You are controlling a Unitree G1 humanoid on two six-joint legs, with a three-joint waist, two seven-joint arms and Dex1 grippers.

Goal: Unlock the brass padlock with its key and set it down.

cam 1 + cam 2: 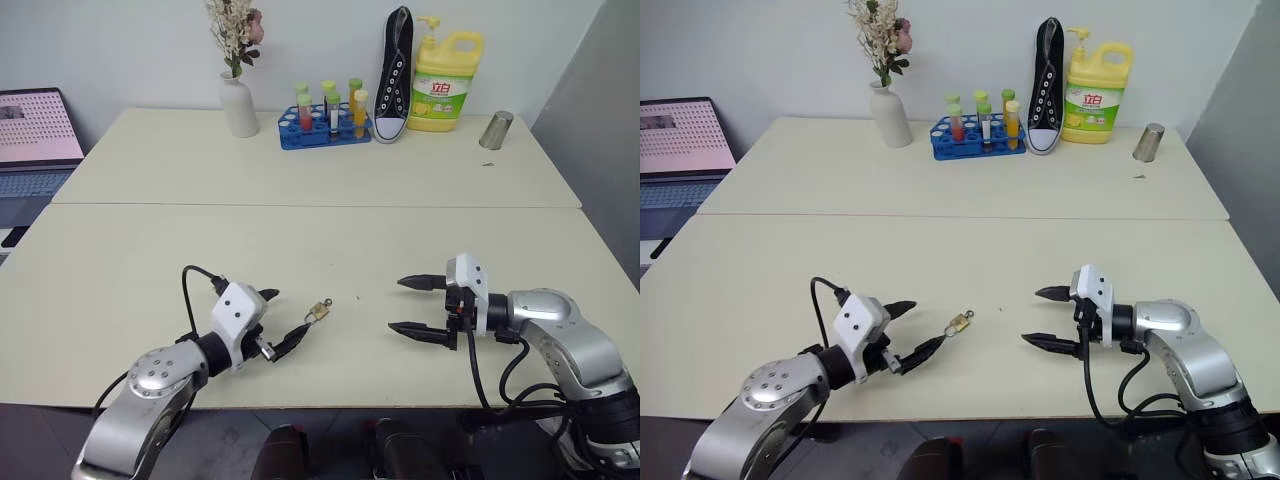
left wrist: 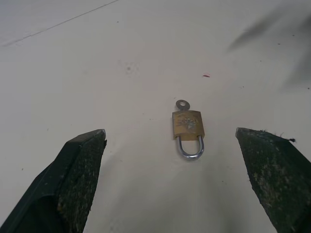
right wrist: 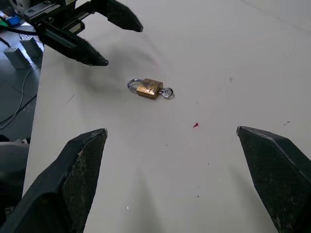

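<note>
Two open claws flank the brass padlock (image 1: 318,311).
Left claw (image 1: 281,318) nearest, right claw (image 1: 420,306) opposite, seemingly ready to share lock and key.

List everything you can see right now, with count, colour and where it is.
padlock: one, brass, key in it, flat on near table between the grippers
tables: two, cream, pushed together
vase: one, white, dried flowers, far table
tube rack: one, blue, coloured tubes, beside vase
shoe: one, black, against wall
detergent bottle: one, yellow, beside shoe
cup: one, metal, far right
laptop: one, far left
left gripper: black, open, by padlock
right gripper: black, open
</note>
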